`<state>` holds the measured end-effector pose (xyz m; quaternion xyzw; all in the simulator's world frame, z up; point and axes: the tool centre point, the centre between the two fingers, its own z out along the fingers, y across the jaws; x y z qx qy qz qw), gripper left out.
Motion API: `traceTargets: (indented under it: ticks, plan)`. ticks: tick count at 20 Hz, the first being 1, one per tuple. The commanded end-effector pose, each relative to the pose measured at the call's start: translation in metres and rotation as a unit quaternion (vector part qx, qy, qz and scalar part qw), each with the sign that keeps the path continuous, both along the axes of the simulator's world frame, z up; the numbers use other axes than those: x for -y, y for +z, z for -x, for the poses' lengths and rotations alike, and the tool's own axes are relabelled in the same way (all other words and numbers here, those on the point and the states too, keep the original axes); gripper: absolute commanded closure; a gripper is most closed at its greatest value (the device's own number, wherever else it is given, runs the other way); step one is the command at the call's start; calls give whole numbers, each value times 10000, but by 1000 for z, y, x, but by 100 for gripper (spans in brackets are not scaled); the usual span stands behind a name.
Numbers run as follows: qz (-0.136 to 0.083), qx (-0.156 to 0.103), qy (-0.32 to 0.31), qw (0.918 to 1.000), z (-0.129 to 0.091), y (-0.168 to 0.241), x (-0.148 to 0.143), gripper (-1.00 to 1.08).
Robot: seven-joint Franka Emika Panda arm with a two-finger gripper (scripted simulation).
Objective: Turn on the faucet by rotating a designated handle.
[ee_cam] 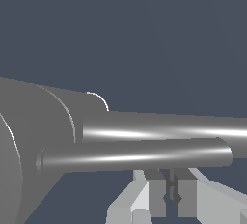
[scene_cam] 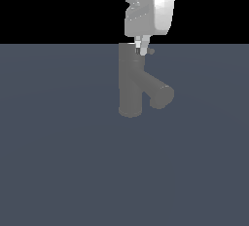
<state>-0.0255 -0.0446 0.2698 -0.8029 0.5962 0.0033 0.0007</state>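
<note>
The handle (ee_cam: 135, 154) is a thin silvery rod sticking out sideways from the faucet's (scene_cam: 130, 81) top cap, and in the wrist view it runs right across just in front of the gripper's (ee_cam: 171, 191) fingertips, close to them but I can't tell if it's actually touching. There's a second shiny rod-like bar (ee_cam: 164, 130) right beside it, a bit further from the fingers. From the exterior view you only catch the handle's (scene_cam: 151, 51) little round end poking out next to the gripper (scene_cam: 142, 49), on the exterior view's right of it. The fingers (ee_cam: 155, 196) are squeezed nearly together with only a sliver of a gap and nothing between them, so clenched, not grasping anything. The gripper hangs straight down with its tips level with the faucet's top. The faucet itself is the dull grey Y-shaped thing directly under the gripper, with the fat spout (scene_cam: 159, 92) angling down toward the exterior view's right. It all stands on a plain blue-grey floor (scene_cam: 58, 161).
</note>
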Motion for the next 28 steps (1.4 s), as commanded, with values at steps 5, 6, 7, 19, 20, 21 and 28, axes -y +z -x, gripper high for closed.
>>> traceTargets:
  ticks: [5, 6, 7, 19, 20, 21, 28]
  plan:
    - [26, 24, -219, 9998, -8, 1, 53, 108]
    - [26, 23, -225, 9997, -9, 1, 57, 108]
    - [26, 22, -231, 9997, -10, 1, 62, 108]
    - [-11, 8, -25, 10000, -35, 0, 48, 108]
    - [-10, 8, -32, 10000, -37, 0, 50, 108]
    - [-9, 9, -39, 10000, -40, 0, 52, 108]
    - [0, 12, -88, 10000, -56, 0, 67, 108]
